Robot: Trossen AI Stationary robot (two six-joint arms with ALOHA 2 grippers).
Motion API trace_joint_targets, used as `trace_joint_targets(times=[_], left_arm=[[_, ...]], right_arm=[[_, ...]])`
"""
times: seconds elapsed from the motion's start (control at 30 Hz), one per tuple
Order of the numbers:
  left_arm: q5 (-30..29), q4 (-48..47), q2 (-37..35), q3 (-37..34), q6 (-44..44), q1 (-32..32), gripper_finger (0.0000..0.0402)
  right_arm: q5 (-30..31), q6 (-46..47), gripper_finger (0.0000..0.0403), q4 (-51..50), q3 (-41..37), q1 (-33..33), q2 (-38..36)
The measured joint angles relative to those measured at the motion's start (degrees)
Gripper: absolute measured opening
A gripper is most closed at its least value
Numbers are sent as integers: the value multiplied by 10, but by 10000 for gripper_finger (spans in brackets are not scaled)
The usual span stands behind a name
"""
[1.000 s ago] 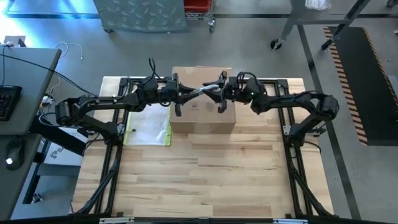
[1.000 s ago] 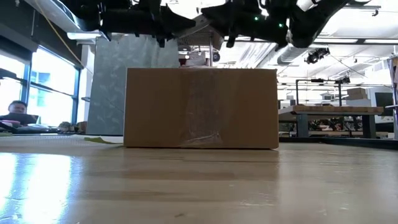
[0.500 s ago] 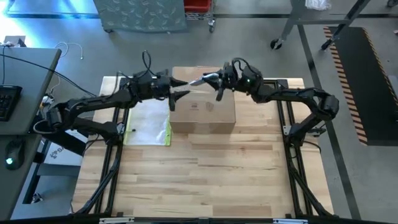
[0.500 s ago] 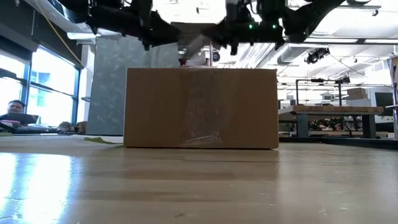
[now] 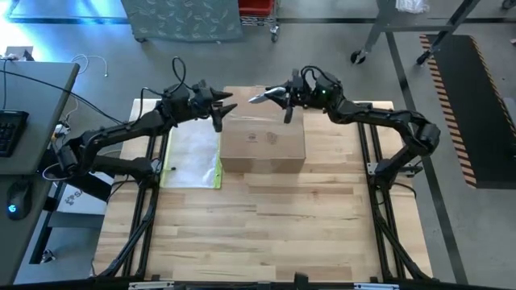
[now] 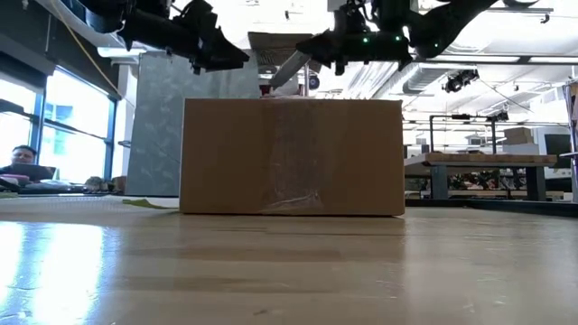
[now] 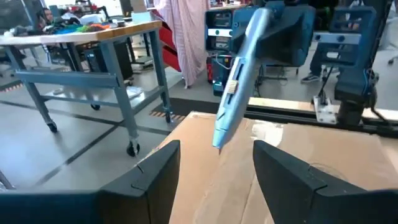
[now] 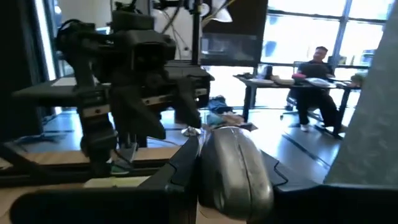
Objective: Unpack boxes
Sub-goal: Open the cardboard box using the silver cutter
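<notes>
The brown cardboard box (image 5: pixel 263 138) rests on its bottom at the far middle of the table, its taped top flaps down; the low view shows its near wall (image 6: pixel 293 155). Above its far edge my right gripper (image 5: pixel 284 100) is shut on a light blue knife-like tool (image 5: pixel 263 97), which the left wrist view shows slanting downward (image 7: pixel 238 78). My left gripper (image 5: pixel 221 109) hovers open over the box's far left corner, its fingers (image 7: pixel 154 177) standing apart with the tool's tip beyond them, touching nothing. My right gripper pinches the tool's rounded back end (image 8: pixel 231 167) between its two fingers. The fingers come about level from the table's right and lie along the tool. The tool sticks out toward the left gripper with its tip (image 7: pixel 217 140) slanting down, clear of the box top.
A flat clear sleeve with a yellow edge (image 5: pixel 193 157) lies on the table left of the box. The near half of the wooden table (image 5: pixel 266 234) is bare. A desk with a keyboard (image 5: pixel 10 129) stands beyond the left edge. A person sits far off (image 8: pixel 318 81).
My left gripper has opened, let go of the tool and drawn back toward the table's far left. My right gripper has kept the tool and gone toward the far edge, levelling out. The box has stayed where it was.
</notes>
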Motion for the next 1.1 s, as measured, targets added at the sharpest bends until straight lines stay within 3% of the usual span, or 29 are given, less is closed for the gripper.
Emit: trace_joint_targets(times=[0.5,1.1], left_arm=[[-19,2,0,0,-49,-1,186],[-19,0,0,-1,-51,-1,186]], right_arm=[[-31,-4,61,-13,0,2,-5],[-39,-32,61,-56,-1,56,-41]])
